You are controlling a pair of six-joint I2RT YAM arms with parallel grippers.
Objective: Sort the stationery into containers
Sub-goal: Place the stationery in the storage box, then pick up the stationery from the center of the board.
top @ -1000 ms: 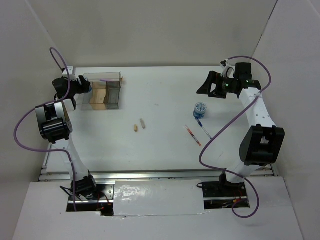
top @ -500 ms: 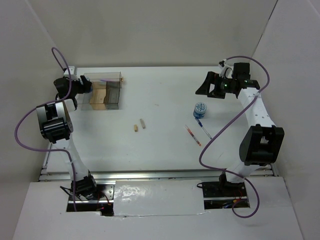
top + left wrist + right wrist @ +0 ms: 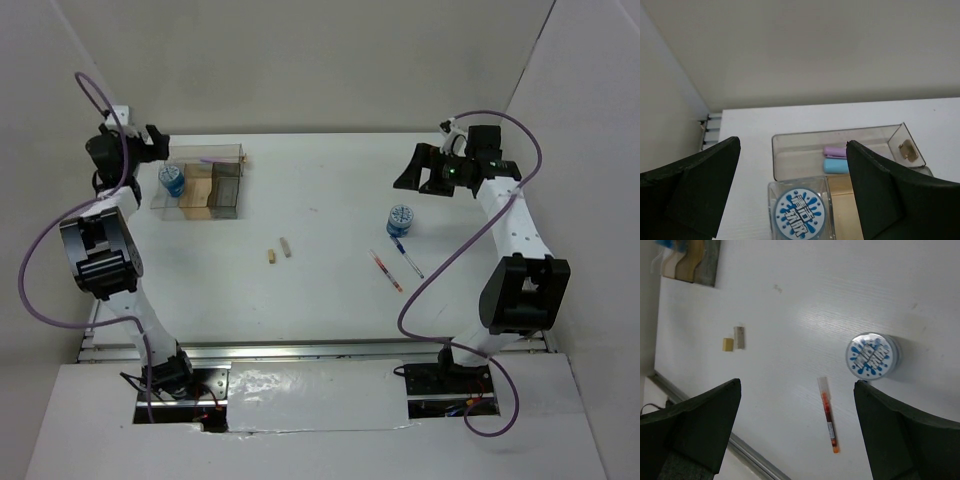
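Note:
The clear organiser stands at the back left. One round blue tub sits in its left clear compartment, also in the left wrist view. A pale-blue bar and a purple bar lie in the rear compartment. My left gripper is open and empty, raised above the organiser's left end; in its wrist view the jaws stand wide apart. My right gripper is open and empty above the second blue tub, which also shows in the right wrist view. A red-orange pen and a blue pen lie near it.
Two tan stubs lie mid-table, also in the right wrist view. White walls close the table's back and sides. A metal rail runs along the front edge.
My left gripper has lifted almost straight up from the organiser's left end, leaving the blue tub in the compartment. My right gripper has barely moved.

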